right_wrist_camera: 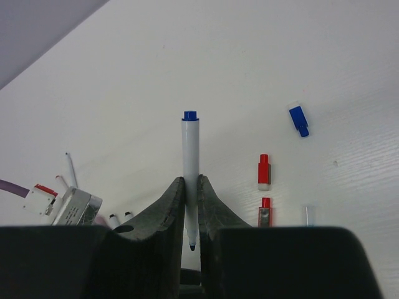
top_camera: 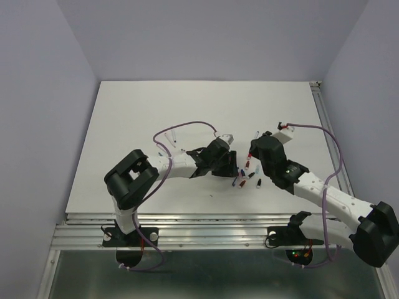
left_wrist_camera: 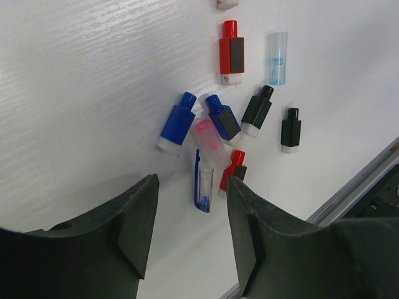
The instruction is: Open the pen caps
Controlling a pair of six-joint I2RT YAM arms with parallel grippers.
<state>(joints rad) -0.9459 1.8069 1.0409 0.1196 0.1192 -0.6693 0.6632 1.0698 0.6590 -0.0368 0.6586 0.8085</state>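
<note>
White table [top_camera: 156, 112], strewn with pen parts near its front edge.

Item one, left: left gripper [left_wrist_camera: 191, 187], jaws wide apart, holding nothing, hanging just above the loose pen caps [left_wrist_camera: 222, 116].

Item two, centre: those caps, lying off their pens in a close cluster between the two grippers. Blue cap [left_wrist_camera: 177, 121] and a second blue one beside it; two black. Red cap [left_wrist_camera: 231, 53] a little apart at the far side, clear sleeve [left_wrist_camera: 278, 58] next to it. Another clear piece with a blue clip lies nearest the fingers.

Item three, right: right gripper [right_wrist_camera: 190, 184], closed tight on one pen [right_wrist_camera: 191, 146]. White barrel pointing away, blue plug at the far end, bare nib at the near end between the fingers. Two more thin pens [right_wrist_camera: 70, 169] lie far left in the right wrist view; their tips look bare.

Step in hand, as judged: the held pen looks already uncapped. The next move calls for laying it aside, clear of the caps, then finding a pen that wears its cap; none is plainly visible.
</note>
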